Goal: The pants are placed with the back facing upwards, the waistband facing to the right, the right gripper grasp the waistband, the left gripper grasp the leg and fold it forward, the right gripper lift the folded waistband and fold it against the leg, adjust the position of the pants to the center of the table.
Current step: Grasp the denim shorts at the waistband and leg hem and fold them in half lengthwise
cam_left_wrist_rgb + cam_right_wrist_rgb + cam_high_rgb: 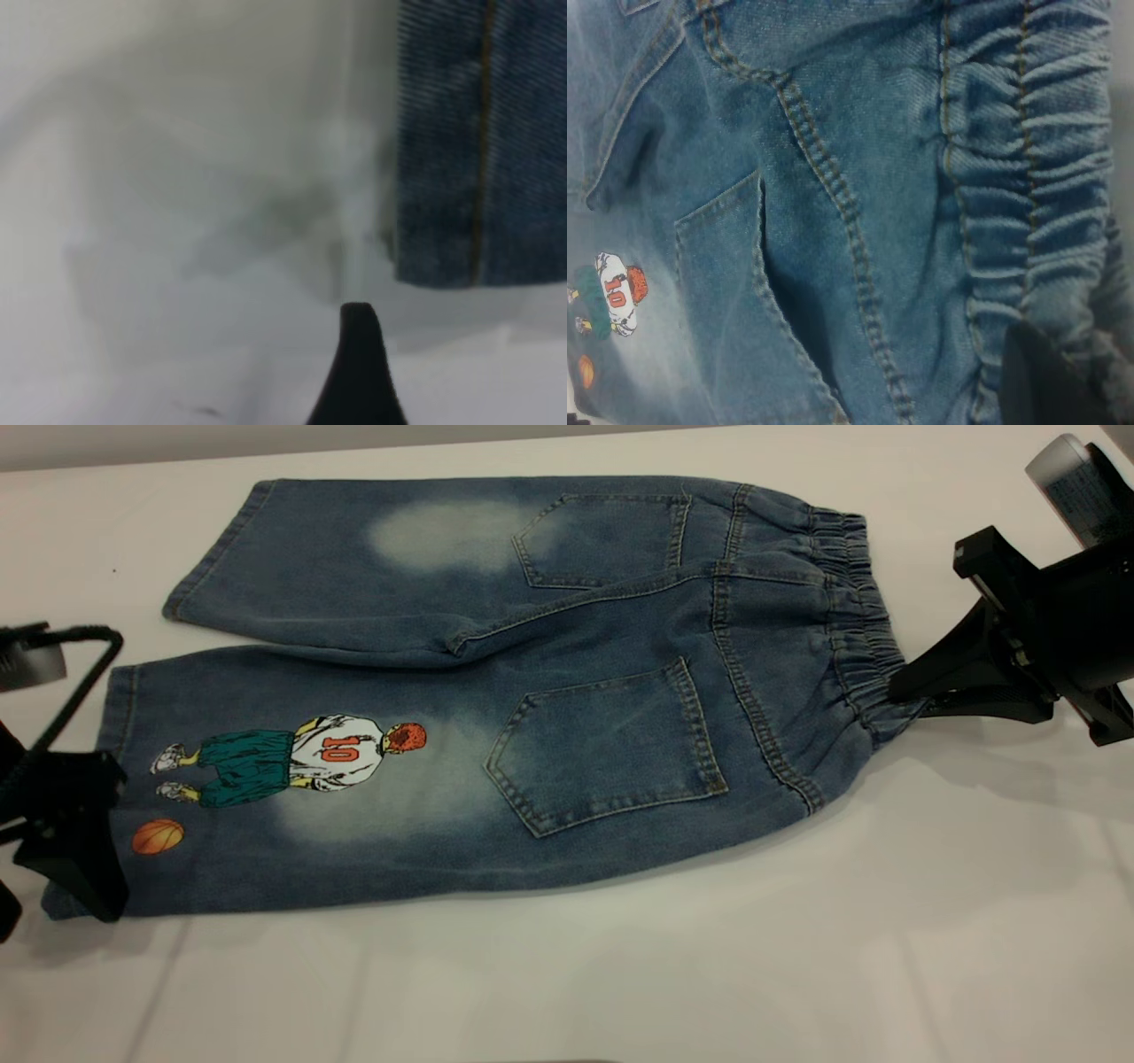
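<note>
The right gripper (895,691), a black wedge-fingered pincer at the exterior view's right edge, is clamped on the gathered denim waistband (855,615), so that end can lift for the fold; the left gripper (75,868), black at the lower left, sits at the hem of the leg (292,797) printed with a basketball player, open and holding nothing; the short blue denim pants (532,691) lie flat, back pockets up, across the frame's upper middle on the white table (620,974); nothing else stands nearby.

pants (532,691) flat on white table (886,921)
</note>
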